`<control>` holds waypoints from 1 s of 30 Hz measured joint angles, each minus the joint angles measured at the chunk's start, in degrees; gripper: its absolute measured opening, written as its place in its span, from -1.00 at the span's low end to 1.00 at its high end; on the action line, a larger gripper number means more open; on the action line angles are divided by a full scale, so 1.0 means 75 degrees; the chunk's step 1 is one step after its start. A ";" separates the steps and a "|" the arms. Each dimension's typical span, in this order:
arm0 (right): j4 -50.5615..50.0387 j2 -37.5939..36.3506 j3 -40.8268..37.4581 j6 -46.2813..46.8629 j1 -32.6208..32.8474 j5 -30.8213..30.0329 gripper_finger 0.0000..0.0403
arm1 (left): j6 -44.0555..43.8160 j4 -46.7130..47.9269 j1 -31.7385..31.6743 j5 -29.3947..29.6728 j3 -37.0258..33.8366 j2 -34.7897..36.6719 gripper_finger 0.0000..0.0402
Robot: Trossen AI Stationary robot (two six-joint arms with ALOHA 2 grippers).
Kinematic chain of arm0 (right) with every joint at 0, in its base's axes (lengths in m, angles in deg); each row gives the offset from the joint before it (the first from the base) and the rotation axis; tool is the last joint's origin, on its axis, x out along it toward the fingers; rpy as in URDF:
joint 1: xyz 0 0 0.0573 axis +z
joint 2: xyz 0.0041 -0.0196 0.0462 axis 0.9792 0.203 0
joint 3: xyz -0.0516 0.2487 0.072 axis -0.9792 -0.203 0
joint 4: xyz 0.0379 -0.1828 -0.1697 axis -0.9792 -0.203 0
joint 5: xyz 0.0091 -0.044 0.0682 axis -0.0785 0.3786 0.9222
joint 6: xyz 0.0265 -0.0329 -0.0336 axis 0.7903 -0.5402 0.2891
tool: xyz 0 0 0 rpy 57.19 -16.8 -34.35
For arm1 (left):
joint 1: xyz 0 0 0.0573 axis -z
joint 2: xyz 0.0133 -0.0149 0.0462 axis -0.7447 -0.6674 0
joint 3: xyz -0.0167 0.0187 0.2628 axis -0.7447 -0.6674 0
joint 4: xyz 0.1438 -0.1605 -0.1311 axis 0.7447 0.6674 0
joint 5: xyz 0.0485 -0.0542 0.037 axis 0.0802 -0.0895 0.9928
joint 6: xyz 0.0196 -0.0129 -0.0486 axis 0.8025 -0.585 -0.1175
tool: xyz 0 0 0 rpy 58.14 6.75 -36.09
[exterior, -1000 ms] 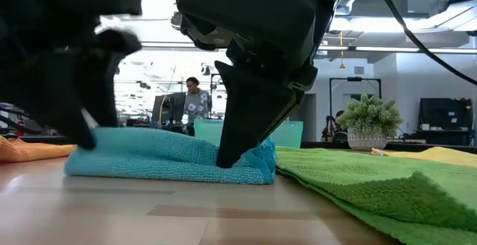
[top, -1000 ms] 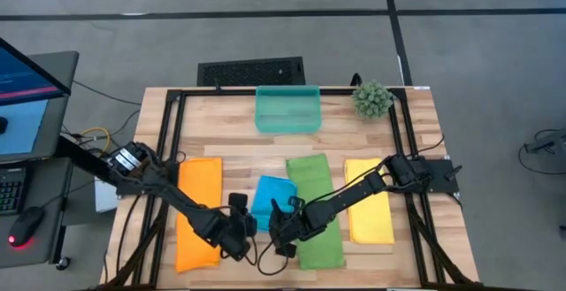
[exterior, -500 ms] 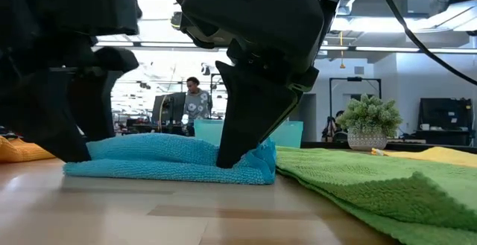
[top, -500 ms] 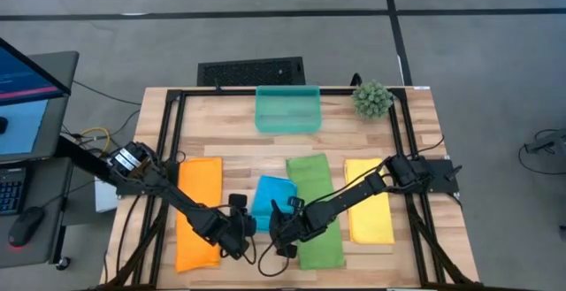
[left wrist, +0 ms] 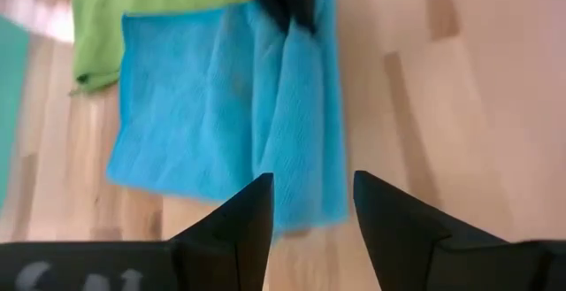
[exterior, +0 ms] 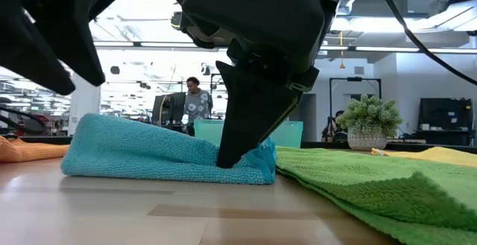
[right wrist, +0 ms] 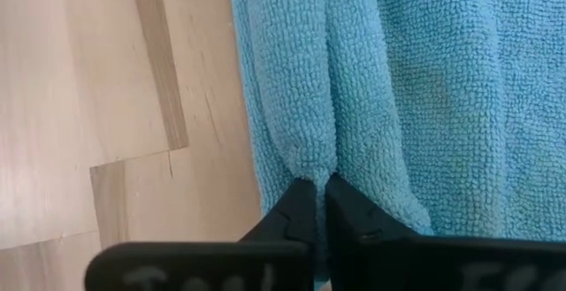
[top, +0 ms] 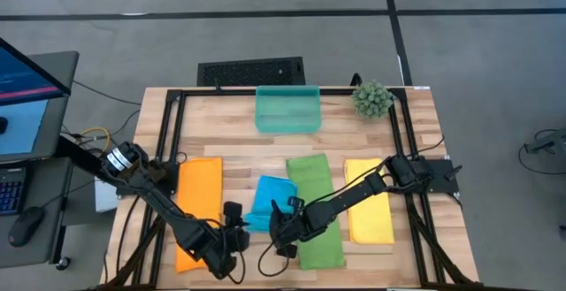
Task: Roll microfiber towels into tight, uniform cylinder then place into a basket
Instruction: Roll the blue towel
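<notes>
The blue towel lies crumpled on the table between the orange towel and the green towel; the yellow towel lies flat farther right. My right gripper is shut on the blue towel near its near right corner. My left gripper hangs open just above and off the blue towel's near left end, touching nothing. The teal basket stands at the table's far edge. My right gripper pinches a raised fold of the blue towel between its two fingers, at the towel's near edge toward its right end. The fingers slant down from above. The towel rests on the table, humped up on its left side.
A spiky green plant ball sits at the far right corner. A black frame runs round the tabletop. Bare wood shows between the towels and the basket, and along the near edge in front of the blue towel. A person stands in the room behind.
My left gripper has risen off the blue towel's left end and drawn back toward the table's near left. The towel's left end now stands humped higher than before. My right gripper has kept still on its fold.
</notes>
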 joint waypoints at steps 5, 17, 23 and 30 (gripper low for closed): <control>0.0001 0.0000 0.0003 0.0000 0.0000 0.0004 -0.90 | 0.0229 -0.0399 -0.0302 -0.0068 -0.0323 0.0000 -0.25; -0.0008 0.0000 0.0006 -0.0055 0.0000 0.0006 -0.90 | 0.0443 -0.1203 -0.0741 -0.0059 -0.0850 0.0046 -0.25; 0.0000 0.0000 0.0006 -0.0057 0.0000 0.0009 -0.88 | 0.0582 -0.1231 -0.0337 0.0363 -0.0539 0.0102 -0.25; 0.0003 0.0000 0.0006 -0.0026 0.0000 0.0011 -0.89 | 0.0323 -0.1269 -0.0211 0.0015 -0.0582 0.0028 -0.25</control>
